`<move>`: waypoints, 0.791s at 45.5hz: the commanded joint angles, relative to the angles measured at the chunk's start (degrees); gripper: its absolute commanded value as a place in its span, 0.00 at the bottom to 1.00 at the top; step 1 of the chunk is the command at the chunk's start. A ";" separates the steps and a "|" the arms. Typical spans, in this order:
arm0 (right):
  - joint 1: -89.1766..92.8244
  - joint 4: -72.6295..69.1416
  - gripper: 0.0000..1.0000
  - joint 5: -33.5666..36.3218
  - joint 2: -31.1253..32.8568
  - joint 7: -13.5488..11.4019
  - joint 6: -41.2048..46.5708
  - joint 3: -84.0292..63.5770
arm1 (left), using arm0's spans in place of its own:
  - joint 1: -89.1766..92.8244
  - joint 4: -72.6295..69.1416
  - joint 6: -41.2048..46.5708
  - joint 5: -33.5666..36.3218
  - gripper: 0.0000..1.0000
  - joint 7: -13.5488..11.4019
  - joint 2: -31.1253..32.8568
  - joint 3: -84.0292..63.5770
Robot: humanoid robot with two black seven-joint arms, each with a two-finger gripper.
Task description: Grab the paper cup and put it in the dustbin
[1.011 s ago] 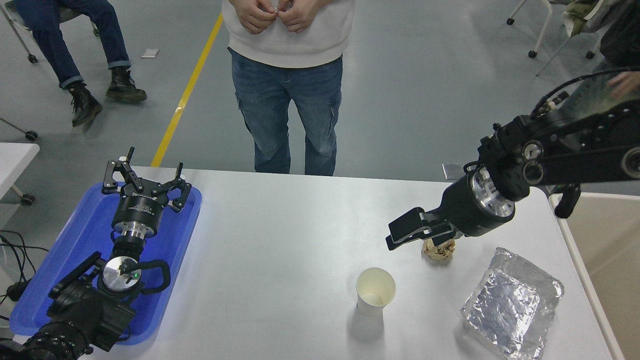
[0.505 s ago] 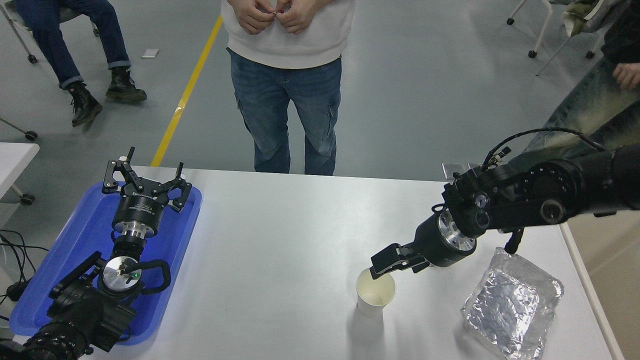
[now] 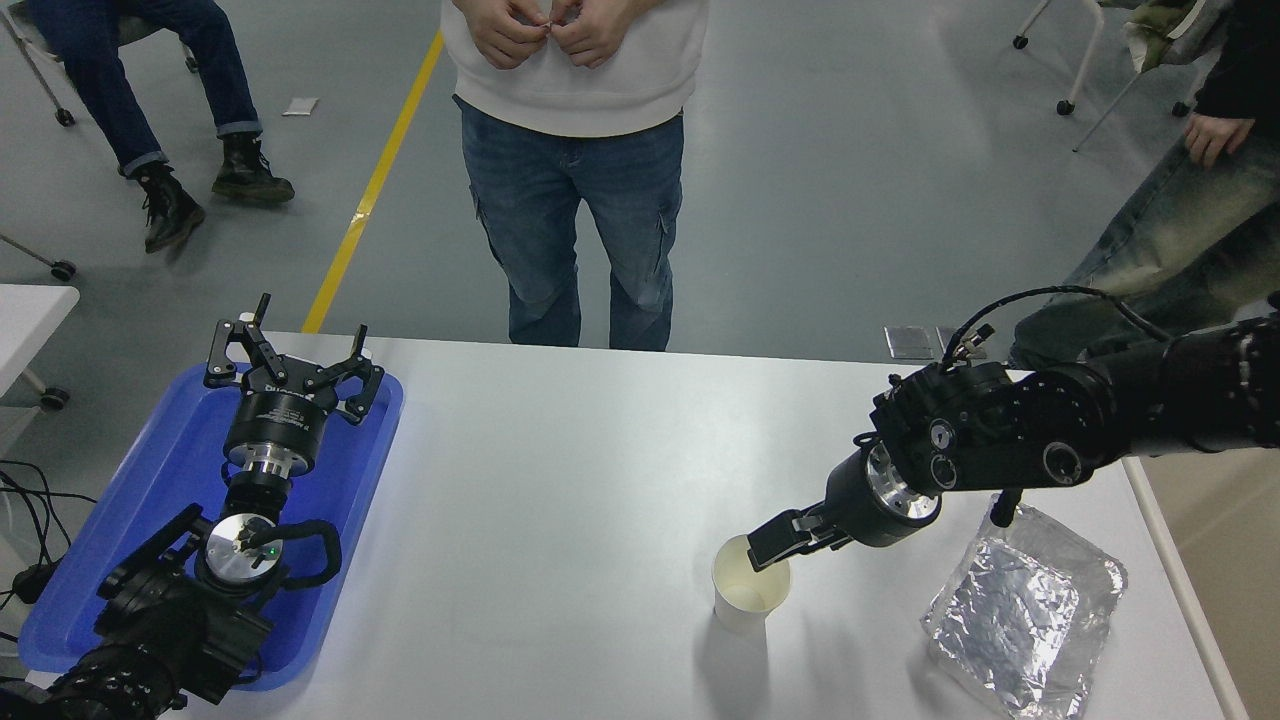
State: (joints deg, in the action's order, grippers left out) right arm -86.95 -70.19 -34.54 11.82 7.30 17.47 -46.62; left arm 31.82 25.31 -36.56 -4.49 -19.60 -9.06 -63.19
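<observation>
Since the earlier frames, the right arm has swung down and toward the near side of the table, bringing the right gripper (image 3: 768, 549) from above the far right of the table to the paper cup (image 3: 750, 596). The fingertips now sit above the cup's far-right rim, not yet inside the mouth. Whether the fingers are clenched or open cannot be determined from this view.

The paper cup stands upright on the white table (image 3: 560, 480), directly below and slightly to the left of the claw tips, with its cream interior visible. It has not shifted position.

The crinkled foil tray (image 3: 1025, 610) lies to the right of the claw, near the wrist and apart from the cup. The dustbin (image 3: 1215, 560) is further right, beyond the table edge, well apart from the cup.

The left gripper (image 3: 290, 375) is parked over the blue tray (image 3: 160, 480) far to the left of the claw, its fingers spread apart and holding nothing.

A person (image 3: 575, 160) stands at the far side of the table.
</observation>
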 commanded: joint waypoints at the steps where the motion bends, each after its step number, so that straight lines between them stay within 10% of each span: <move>1: 1.69 1.72 0.99 -0.17 -1.89 0.00 -0.86 0.21 | 0.00 0.00 0.00 0.00 1.00 0.00 0.01 0.00; 36: 5.47 5.24 0.56 -0.97 -4.35 -0.09 -2.18 0.03 | 0.00 0.00 0.00 0.00 1.00 0.00 0.01 0.00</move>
State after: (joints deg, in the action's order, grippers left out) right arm -82.65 -66.05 -35.31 8.26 7.21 16.18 -46.52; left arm 31.82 25.31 -36.56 -4.47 -19.60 -9.09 -63.19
